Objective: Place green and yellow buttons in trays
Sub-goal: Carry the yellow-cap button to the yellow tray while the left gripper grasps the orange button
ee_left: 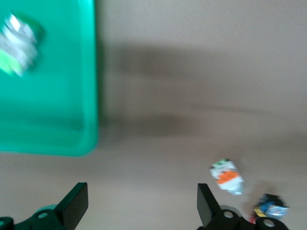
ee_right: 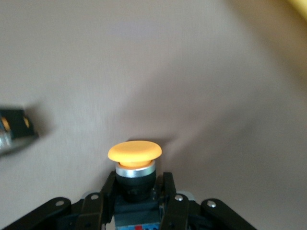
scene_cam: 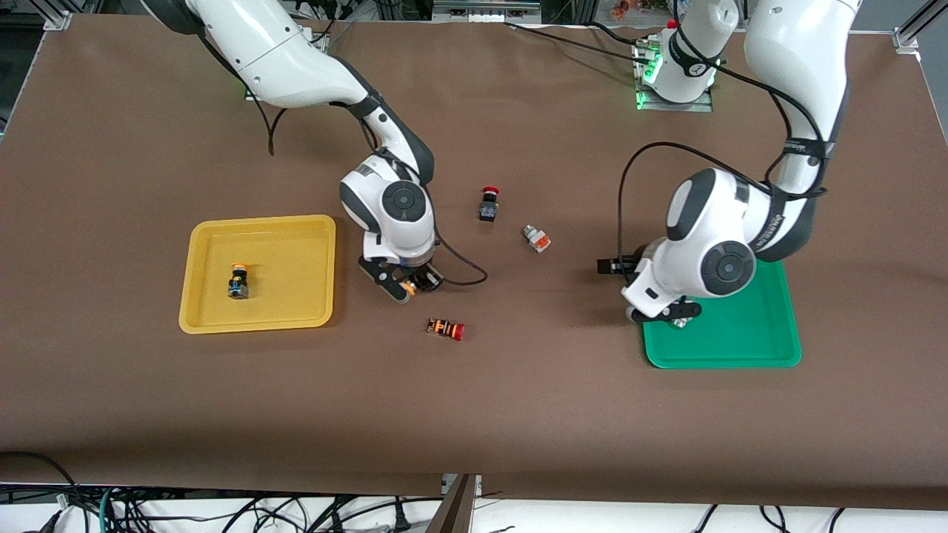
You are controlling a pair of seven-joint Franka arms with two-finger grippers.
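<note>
Yellow plastic tray (scene_cam: 207, 314): one black-bodied yellow-capped button (scene_cam: 238, 281) in.

Green plastic tray (scene_cam: 770, 348): silver-white green-block button (ee_left: 17, 45) in.

Right claw (scene_cam: 409, 286) pinches second yellow-capped button (ee_right: 134, 165) beside yellow tray.

Left claw (ee_left: 139, 208) spread, over green tray's edge.

Silver-white orange-block button (scene_cam: 536, 238) left on desk (scene_cam: 518, 414), mid-desk.

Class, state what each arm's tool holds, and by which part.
Right tool: yellow-capped button, gripped by its black body below the cap. Left tool: open, holding nothing.
</note>
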